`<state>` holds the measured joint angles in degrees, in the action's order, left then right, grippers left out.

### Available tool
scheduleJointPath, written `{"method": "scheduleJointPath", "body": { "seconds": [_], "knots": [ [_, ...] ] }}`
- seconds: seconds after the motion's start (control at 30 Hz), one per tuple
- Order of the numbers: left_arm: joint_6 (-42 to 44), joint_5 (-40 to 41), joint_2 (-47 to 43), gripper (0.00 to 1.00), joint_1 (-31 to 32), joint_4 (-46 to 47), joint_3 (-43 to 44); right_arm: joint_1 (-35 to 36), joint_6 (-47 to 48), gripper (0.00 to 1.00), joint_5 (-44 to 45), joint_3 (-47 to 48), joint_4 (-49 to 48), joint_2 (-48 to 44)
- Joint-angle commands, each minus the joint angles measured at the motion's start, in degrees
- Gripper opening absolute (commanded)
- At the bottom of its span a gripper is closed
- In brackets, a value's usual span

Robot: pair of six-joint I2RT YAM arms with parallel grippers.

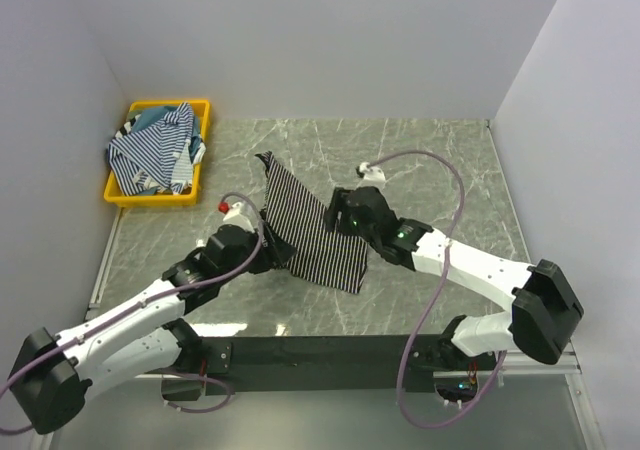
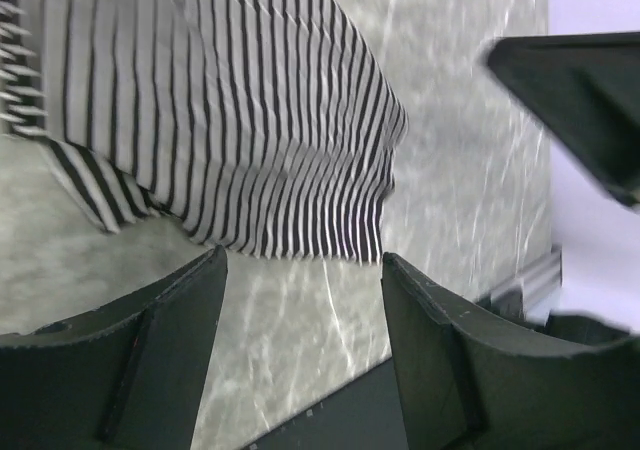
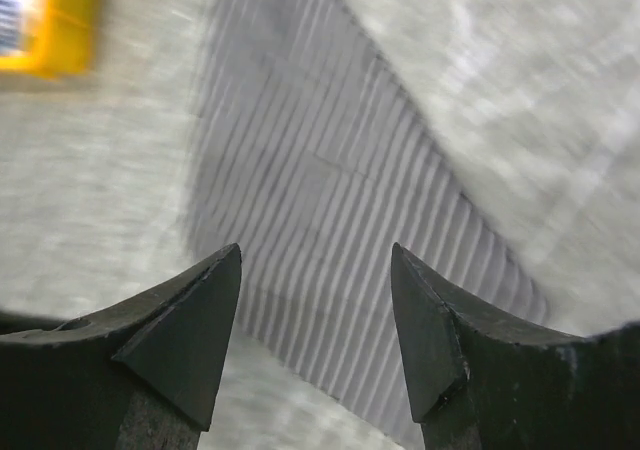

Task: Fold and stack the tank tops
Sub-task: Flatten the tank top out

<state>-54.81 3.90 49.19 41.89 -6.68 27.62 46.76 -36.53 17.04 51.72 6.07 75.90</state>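
Note:
A black tank top with thin white stripes (image 1: 312,232) lies flat as a long slanted strip in the middle of the table. It also shows in the left wrist view (image 2: 230,120) and, blurred, in the right wrist view (image 3: 330,200). My left gripper (image 1: 266,244) is open and empty at the strip's left edge; in its own view (image 2: 305,270) the jaws stand wide above bare table just below the cloth's hem. My right gripper (image 1: 337,210) is open and empty over the strip's right edge (image 3: 315,260). Blue-and-white striped tops (image 1: 150,155) and a teal one (image 1: 150,118) are heaped in the bin.
The yellow plastic bin (image 1: 203,150) stands at the back left corner and shows blurred in the right wrist view (image 3: 60,30). A small white cable fitting (image 1: 372,170) lies behind the right gripper. A red-tipped part (image 1: 224,207) sits by the left wrist. White walls close the table on three sides.

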Motion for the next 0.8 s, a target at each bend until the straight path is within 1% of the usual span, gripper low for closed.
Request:
{"method": "scheduleJointPath", "body": {
  "seconds": [0.0, 0.07, 0.17, 0.2, 0.23, 0.33, 0.43, 0.5, 0.6, 0.67, 0.77],
  "knots": [
    [2.0, 0.3, 2.8, 0.69, 3.6, 3.6, 3.8, -2.1, -3.4, 0.68, 5.2, -5.4, -2.0, -4.7],
    [0.3, 2.0, 4.9, 0.69, 6.8, 3.5, 4.5, -4.8, -3.8, 0.68, 4.6, -9.1, -2.4, -6.5],
    [-2.8, 5.8, 10.6, 0.68, 11.6, 3.1, 6.0, -8.2, -3.9, 0.68, 2.4, -13.0, -3.5, -7.6],
    [-3.6, 6.5, 13.9, 0.68, 12.9, 3.1, 6.3, -8.6, -3.8, 0.68, 1.7, -13.7, -3.9, -7.5],
    [-5.6, 7.3, 15.7, 0.69, 15.7, 3.5, 6.6, -8.9, -3.8, 0.68, 1.6, -14.7, -4.0, -7.3],
    [-10.0, 9.9, 22.9, 0.7, 20.3, 5.3, 8.3, -9.8, -3.7, 0.68, 1.6, -16.2, -4.8, -6.6],
    [-12.5, 13.3, 29.9, 0.72, 23.7, 5.1, 12.4, -11.3, -3.8, 0.68, 0.8, -17.4, -5.9, -5.9],
    [-13.0, 15.2, 35.0, 0.72, 24.6, 4.1, 16.8, -12.5, -3.8, 0.68, 0.3, -17.8, -6.0, -5.8],
    [-15.0, 17.6, 40.8, 0.7, 25.9, 0.2, 22.4, -13.6, -3.4, 0.67, -0.5, -18.6, -6.0, -6.7],
    [-16.6, 18.9, 43.0, 0.65, 26.5, -2.7, 25.5, -15.1, -3.2, 0.66, -0.7, -19.1, -6.0, -7.7],
    [-19.0, 20.3, 46.2, 0.59, 28.1, -4.6, 27.7, -16.7, -3.1, 0.65, -1.4, -19.9, -6.0, -9.2]
  ]
}}
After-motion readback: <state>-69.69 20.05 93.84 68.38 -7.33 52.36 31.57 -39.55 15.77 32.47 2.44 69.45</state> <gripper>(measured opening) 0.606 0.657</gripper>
